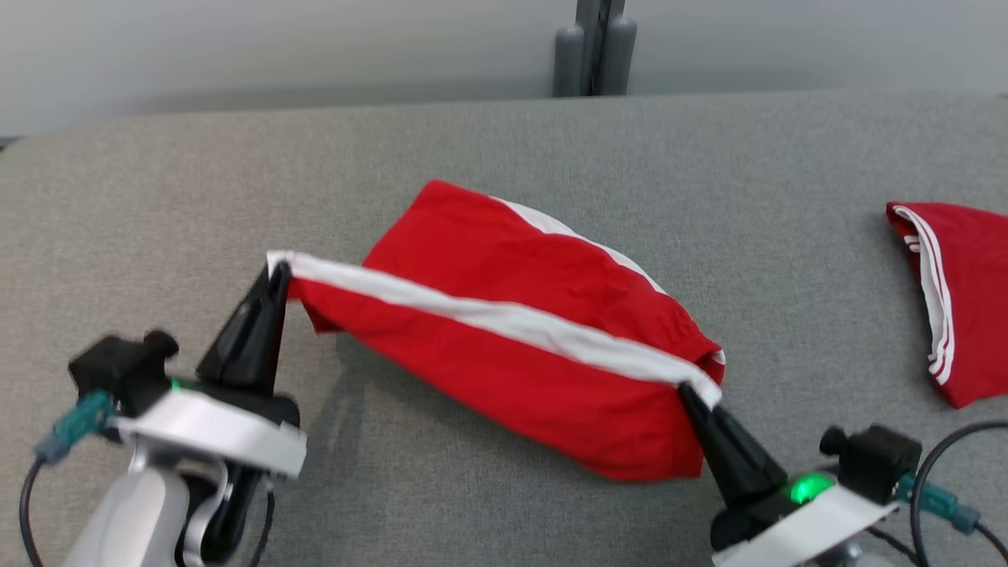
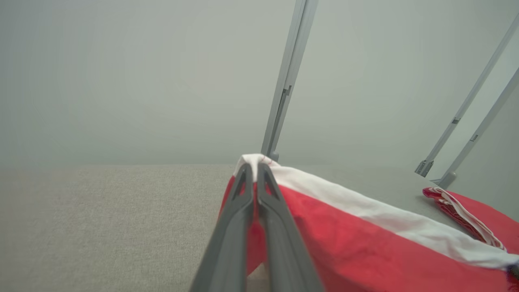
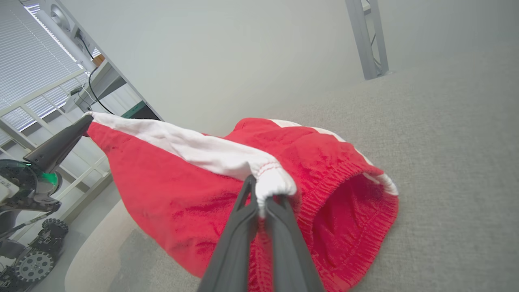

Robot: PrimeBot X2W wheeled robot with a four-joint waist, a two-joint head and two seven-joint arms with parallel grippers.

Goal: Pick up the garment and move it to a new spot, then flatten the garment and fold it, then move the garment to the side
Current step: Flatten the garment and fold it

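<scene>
Left gripper: clamped on garment white stripe, left end.
Right gripper: clamped on stripe's right end.
Garment: stretched between both.

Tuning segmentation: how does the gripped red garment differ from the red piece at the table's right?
The garment is held up, stretched between the left gripper and right gripper, both shut on it; the second red piece lies on the table, untouched. The garment carries one broad white band; the second red piece has thin white stripes along its edge. Both: red, white trim.
</scene>
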